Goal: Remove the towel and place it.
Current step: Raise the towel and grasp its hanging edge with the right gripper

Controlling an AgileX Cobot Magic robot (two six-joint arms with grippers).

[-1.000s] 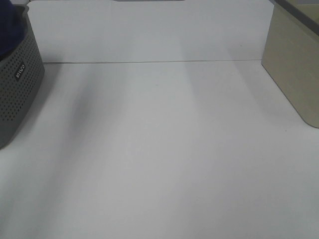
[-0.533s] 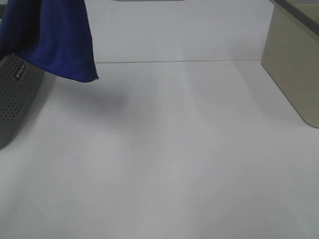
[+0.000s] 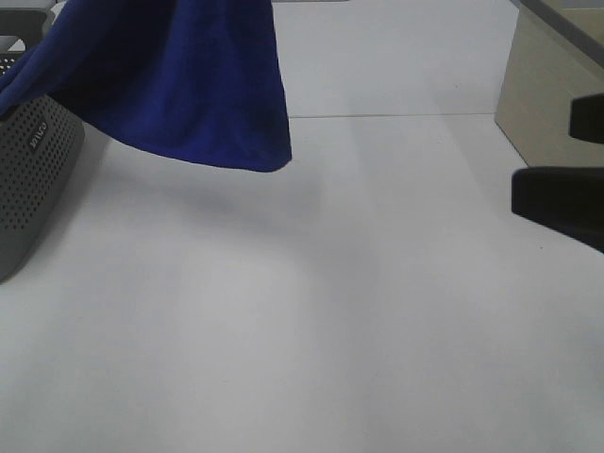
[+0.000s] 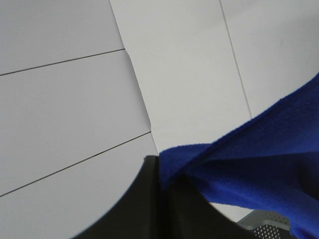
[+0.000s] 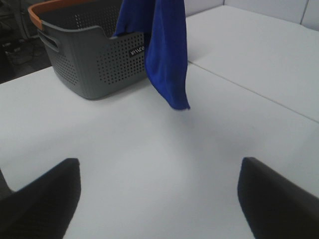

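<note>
towel (image 3: 179, 85): soft, limp, hanging at far-left tabletop (image 3: 330, 311) corner | left fingers (image 4: 144, 209) clamped on its edge | right fingers (image 5: 50, 194) wide, empty

- Bright, even, diffuse light; the white worktop (image 3: 330, 340) looks nearly washed out, with a faint grey-blue cast.
- The towel (image 3: 189, 85) throws a faint, soft-edged shadow on the worktop below it.
- The right gripper (image 5: 159, 191) shows black, blurred and out of focus in its wrist view.
- The left gripper (image 4: 164, 181) is a featureless dark mass, and the towel beside it is blurred and smooth.
</note>
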